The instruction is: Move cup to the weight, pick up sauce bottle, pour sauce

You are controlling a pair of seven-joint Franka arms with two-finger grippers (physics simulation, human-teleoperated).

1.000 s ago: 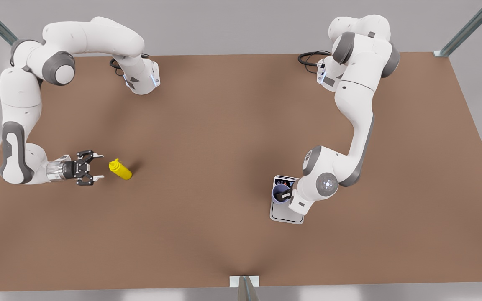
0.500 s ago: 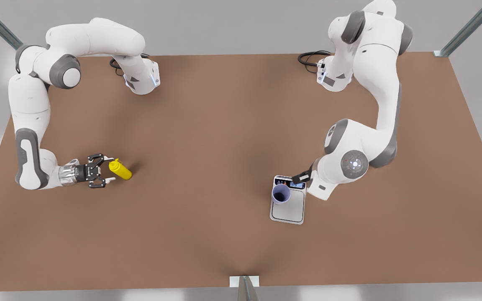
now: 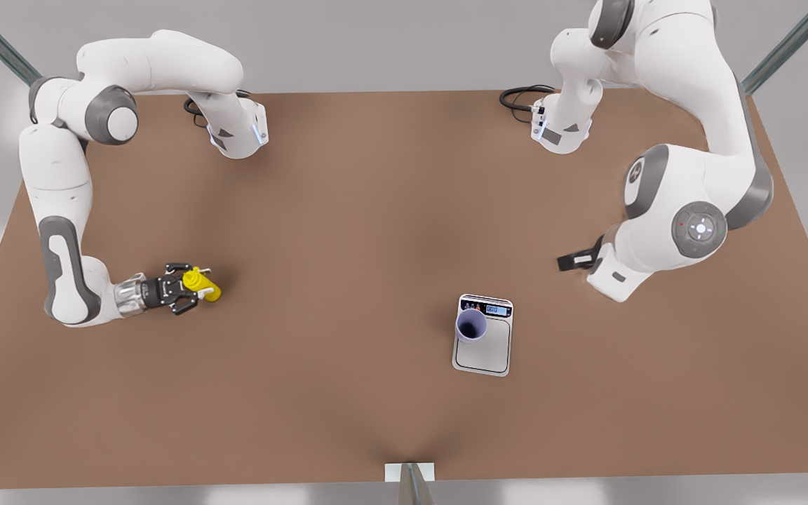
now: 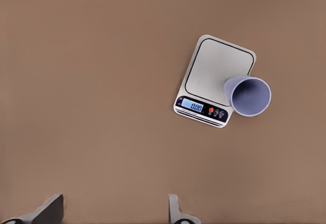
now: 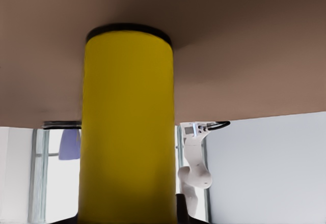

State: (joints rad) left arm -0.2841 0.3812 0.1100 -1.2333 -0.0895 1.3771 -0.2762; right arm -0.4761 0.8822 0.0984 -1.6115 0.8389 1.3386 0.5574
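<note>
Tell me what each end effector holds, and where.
Left end effector: open, nothing held. Right end effector surrounds the sauce bottle around its middle; a firm grip cannot be told.

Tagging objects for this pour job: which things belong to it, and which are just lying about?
Job: cup on weight; sauce bottle at right gripper; left gripper, open, waiting off the weight.
Lying about: cable by an arm base; table.

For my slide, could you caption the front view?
Cup on scale; right gripper around yellow bottle.
</note>
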